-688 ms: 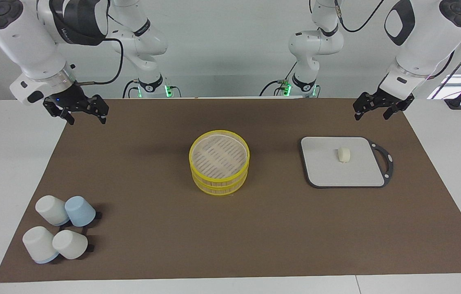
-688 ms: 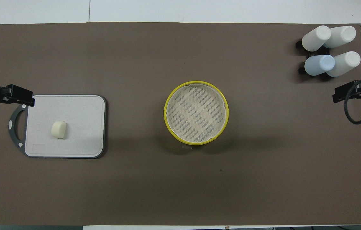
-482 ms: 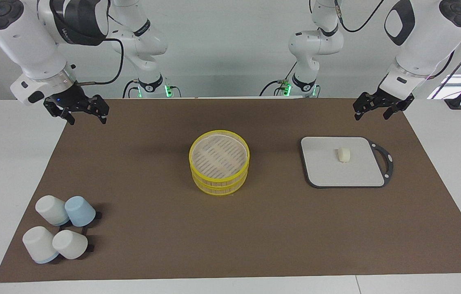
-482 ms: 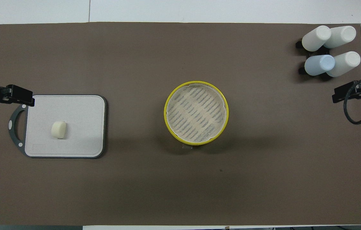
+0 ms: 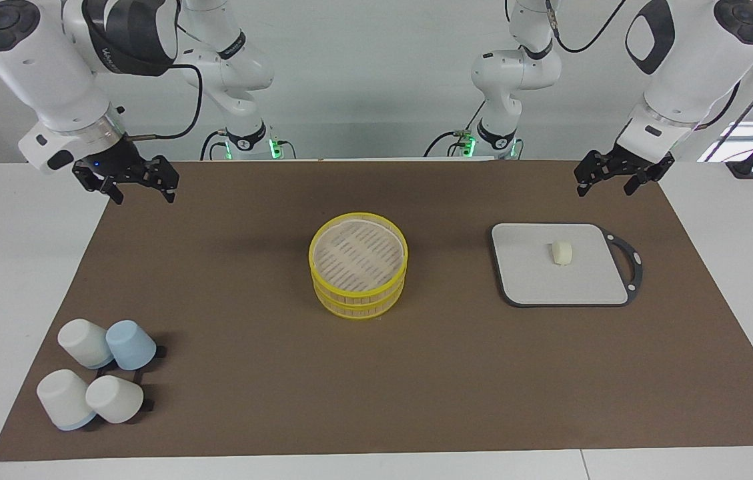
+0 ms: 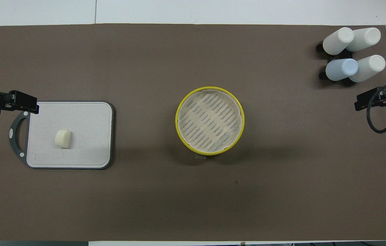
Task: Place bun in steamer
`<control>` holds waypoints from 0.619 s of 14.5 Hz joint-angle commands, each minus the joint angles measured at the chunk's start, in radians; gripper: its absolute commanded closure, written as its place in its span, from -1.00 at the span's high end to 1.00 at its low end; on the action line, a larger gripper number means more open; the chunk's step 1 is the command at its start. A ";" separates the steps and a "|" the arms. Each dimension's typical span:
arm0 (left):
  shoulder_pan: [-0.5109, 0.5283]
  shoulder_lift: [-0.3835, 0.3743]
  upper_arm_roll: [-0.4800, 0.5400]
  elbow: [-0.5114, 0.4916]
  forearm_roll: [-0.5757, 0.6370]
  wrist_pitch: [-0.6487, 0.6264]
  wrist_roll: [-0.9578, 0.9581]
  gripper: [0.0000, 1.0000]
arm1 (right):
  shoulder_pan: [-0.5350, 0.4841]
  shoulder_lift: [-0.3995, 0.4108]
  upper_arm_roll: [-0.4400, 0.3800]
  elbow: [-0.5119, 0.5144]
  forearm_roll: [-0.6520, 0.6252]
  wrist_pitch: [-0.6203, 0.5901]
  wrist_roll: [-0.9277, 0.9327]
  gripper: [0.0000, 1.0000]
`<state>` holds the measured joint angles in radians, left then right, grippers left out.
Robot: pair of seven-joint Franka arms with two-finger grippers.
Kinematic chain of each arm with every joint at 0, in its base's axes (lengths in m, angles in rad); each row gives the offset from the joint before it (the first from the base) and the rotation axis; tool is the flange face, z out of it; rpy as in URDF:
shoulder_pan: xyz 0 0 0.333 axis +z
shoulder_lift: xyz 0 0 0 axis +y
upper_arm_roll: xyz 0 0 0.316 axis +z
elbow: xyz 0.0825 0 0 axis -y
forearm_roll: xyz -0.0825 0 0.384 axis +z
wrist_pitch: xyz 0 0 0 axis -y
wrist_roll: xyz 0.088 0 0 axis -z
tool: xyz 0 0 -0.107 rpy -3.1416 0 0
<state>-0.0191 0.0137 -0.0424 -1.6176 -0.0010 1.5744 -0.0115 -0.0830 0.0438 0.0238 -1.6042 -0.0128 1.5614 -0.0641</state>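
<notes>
Facing view: bun (image 5: 561, 253) on cutting board (image 5: 529, 280) looks soft, light; pinch its sides gently. Left gripper (image 5: 611, 180) and right gripper (image 5: 137, 187) fingers spread, empty.

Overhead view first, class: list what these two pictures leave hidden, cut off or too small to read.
- Left end effector: overhead view, mostly cut off by the picture's edge.
- Right end effector: overhead view, cut off by the edge and crossed by its cable.
- Steamer: both views, lower tier's inside hidden by the upper tier.
- Cups: both views, upturned, so their insides are hidden.
- Bun: underside hidden against the board.
</notes>
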 commanded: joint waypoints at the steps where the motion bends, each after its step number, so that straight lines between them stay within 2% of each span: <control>1: 0.005 -0.035 -0.001 -0.057 0.016 0.021 -0.021 1.00 | -0.012 -0.027 0.010 -0.026 -0.006 -0.006 -0.010 1.00; 4: 0.004 -0.078 0.000 -0.163 0.016 0.111 -0.018 1.00 | -0.007 -0.029 0.010 -0.034 -0.004 -0.004 -0.002 1.00; 9: 0.007 -0.075 0.003 -0.269 0.016 0.203 -0.011 1.00 | -0.003 -0.029 0.010 -0.034 -0.004 0.005 -0.002 1.00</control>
<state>-0.0177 -0.0304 -0.0391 -1.7966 -0.0010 1.7042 -0.0171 -0.0808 0.0393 0.0276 -1.6106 -0.0128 1.5614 -0.0641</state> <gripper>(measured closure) 0.000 0.000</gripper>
